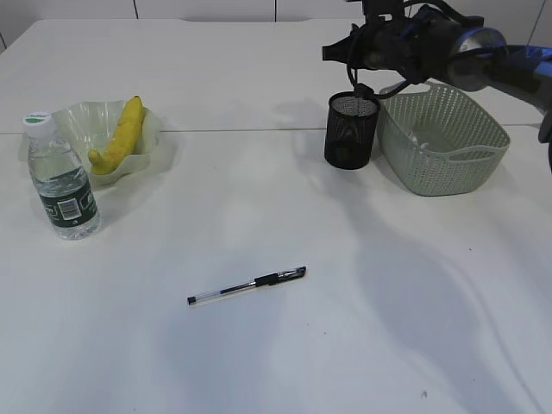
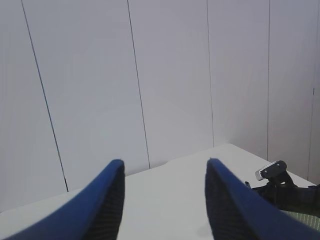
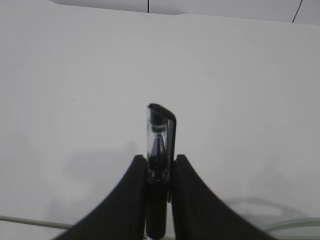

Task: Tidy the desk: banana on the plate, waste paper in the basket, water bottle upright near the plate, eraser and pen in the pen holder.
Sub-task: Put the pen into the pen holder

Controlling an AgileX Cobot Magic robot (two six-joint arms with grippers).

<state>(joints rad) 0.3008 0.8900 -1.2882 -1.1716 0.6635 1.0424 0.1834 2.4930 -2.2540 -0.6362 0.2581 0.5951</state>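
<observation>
No readable text anywhere. Water bottle [image 1: 59, 185] has a dark label w/ small white print, maybe a barcode block, but too small/blurred to make out any word, brand or number. Its cap shows a faint greenish mark, also illegible. Pen on table [image 1: 247, 285]: no legible print on barrel. Pen held in right wrist view [image 3: 159, 150]: clear cap, no marking legible. Mesh pen holder [image 1: 351, 131], basket [image 1: 448, 151], plate [image 1: 82, 121]: no labels or signs visible. Left wrist view: plain wall panels, no signs.
</observation>
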